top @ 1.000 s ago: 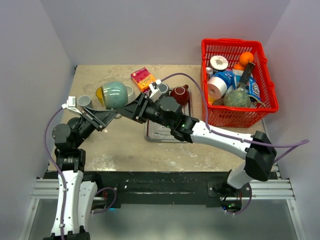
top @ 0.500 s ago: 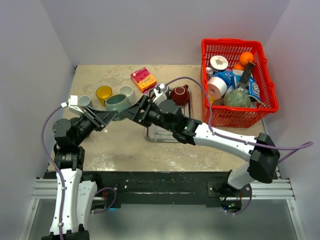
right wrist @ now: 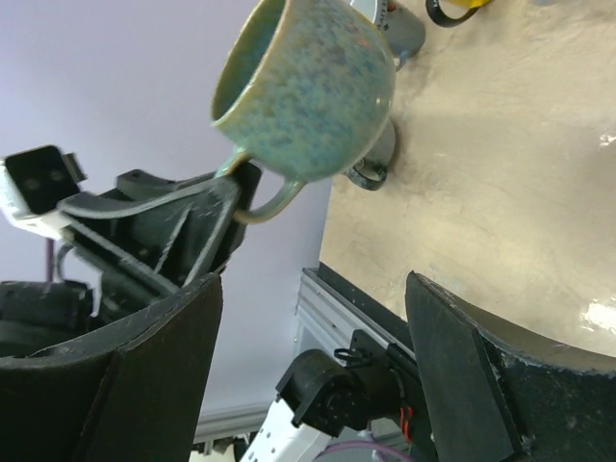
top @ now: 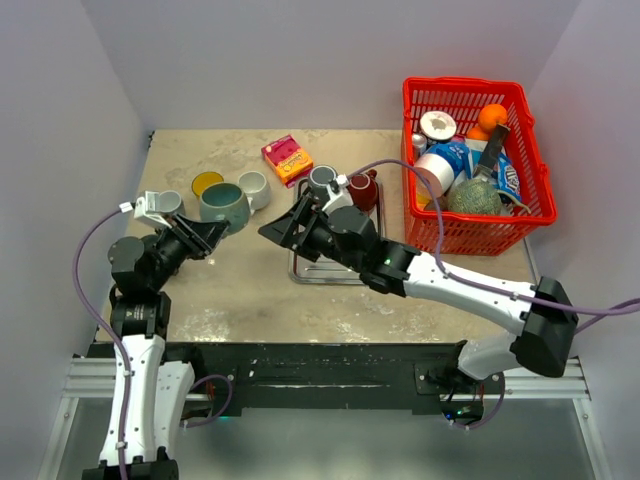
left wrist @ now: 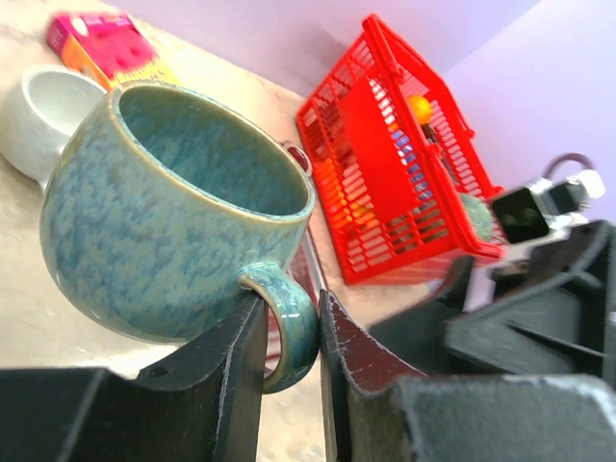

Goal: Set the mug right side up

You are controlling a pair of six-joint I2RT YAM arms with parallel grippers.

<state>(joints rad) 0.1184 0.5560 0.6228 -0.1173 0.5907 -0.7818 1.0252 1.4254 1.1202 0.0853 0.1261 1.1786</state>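
mug (top: 224, 203) upright, upper left
left claw (left wrist: 289, 322) pinches handle (left wrist: 294, 306) so mouth faces up; right claw (top: 268, 229) open, clear of it

hidden: lower loop of mug (left wrist: 173, 212) handle, between left gripper (left wrist: 292, 306) fingers; grey cup (right wrist: 378, 159) partly behind mug | cut off at left edge: white cup (left wrist: 43, 111) | cut off at top edge: yellow cup (right wrist: 464, 9)

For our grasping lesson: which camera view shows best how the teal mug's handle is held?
The left wrist view: the handle of the teal mug sits close up, pinched in the left hand. The right wrist view shows that grip smaller, from the side. The top view shows the mug's open mouth, the handle hard to see.
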